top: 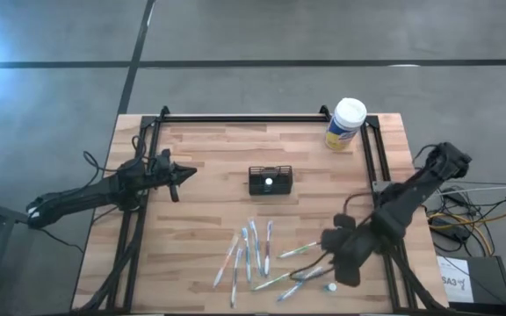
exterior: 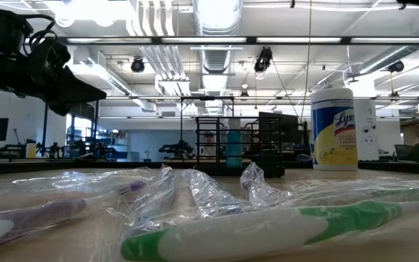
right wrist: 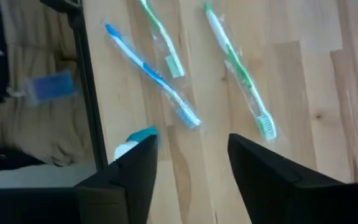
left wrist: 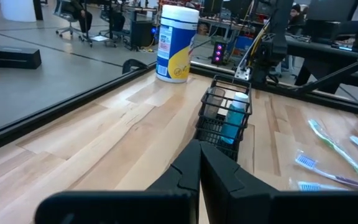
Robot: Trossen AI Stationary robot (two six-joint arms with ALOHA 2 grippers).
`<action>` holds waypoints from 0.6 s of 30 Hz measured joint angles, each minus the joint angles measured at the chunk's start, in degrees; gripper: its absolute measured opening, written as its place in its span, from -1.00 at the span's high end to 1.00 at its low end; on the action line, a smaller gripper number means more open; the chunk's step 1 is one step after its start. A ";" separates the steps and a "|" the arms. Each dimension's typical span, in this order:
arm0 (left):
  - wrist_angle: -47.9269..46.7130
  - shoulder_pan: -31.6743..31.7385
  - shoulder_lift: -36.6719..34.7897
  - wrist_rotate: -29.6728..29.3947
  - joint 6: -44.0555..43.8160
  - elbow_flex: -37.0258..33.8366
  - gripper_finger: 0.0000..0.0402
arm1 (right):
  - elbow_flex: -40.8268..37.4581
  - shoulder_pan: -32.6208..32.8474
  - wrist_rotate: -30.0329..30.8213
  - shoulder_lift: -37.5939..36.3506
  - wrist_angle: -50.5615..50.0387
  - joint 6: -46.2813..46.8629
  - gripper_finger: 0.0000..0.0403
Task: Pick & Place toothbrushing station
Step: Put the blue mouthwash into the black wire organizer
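Observation:
The toothbrushing station is a small black mesh-sided holder. It stands on its base at the middle of the wooden table, with a teal tube upright inside, and also shows in the left wrist view and the low view. My left gripper is shut and empty, left of the holder and pointing at it. My right gripper is open and empty at the near right, above wrapped toothbrushes.
A white-capped, yellow-labelled canister stands at the far right corner. Several plastic-wrapped toothbrushes lie near the front edge, and more lie under my right gripper. A black rail frame runs along the table's far edge and sides.

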 joint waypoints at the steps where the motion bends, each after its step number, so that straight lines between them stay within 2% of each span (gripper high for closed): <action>1: -0.17 0.00 0.00 0.05 -0.12 0.00 0.96 | 2.17 0.52 0.01 1.94 -1.33 0.10 0.00; 9: -0.45 -0.04 1.04 0.74 -1.15 0.00 0.96 | 15.13 3.60 -1.67 14.38 -6.93 2.44 -0.05; 18: -0.49 -0.04 1.22 0.98 -1.19 0.00 0.96 | 17.81 6.39 -2.05 20.90 -6.98 3.27 -0.05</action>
